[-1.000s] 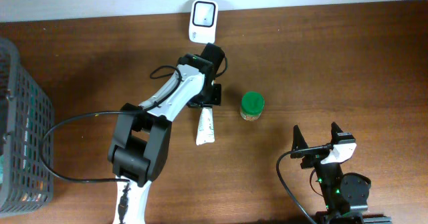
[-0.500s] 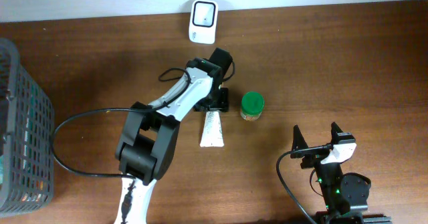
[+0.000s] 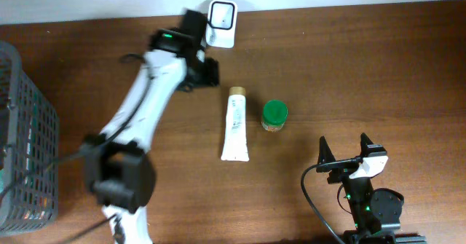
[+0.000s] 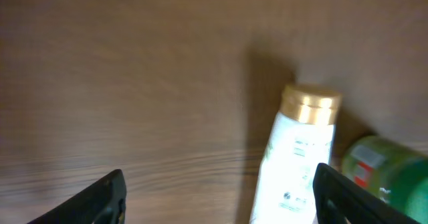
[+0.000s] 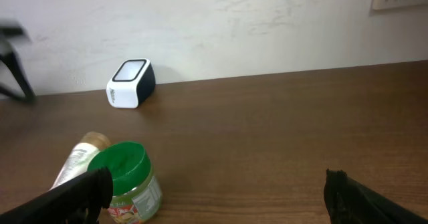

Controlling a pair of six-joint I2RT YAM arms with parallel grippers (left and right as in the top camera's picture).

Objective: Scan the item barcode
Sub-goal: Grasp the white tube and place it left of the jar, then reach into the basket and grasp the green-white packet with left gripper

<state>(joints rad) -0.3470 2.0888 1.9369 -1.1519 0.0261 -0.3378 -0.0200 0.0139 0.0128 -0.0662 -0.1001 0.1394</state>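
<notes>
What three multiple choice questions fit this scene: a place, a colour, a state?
1. In the overhead view, the white tube lies: A. left of the jar; B. right of it; C. on top of it.
2. The jar's lid is: A. red; B. blue; C. green.
3. The left gripper has its jaws: A. shut on the tube; B. open and empty; C. shut on the jar.
Answers: 1 A, it lies flat on the jar's left side. 2 C, the lid shows green. 3 B, the jaws stand wide apart, gripping nothing.
</notes>
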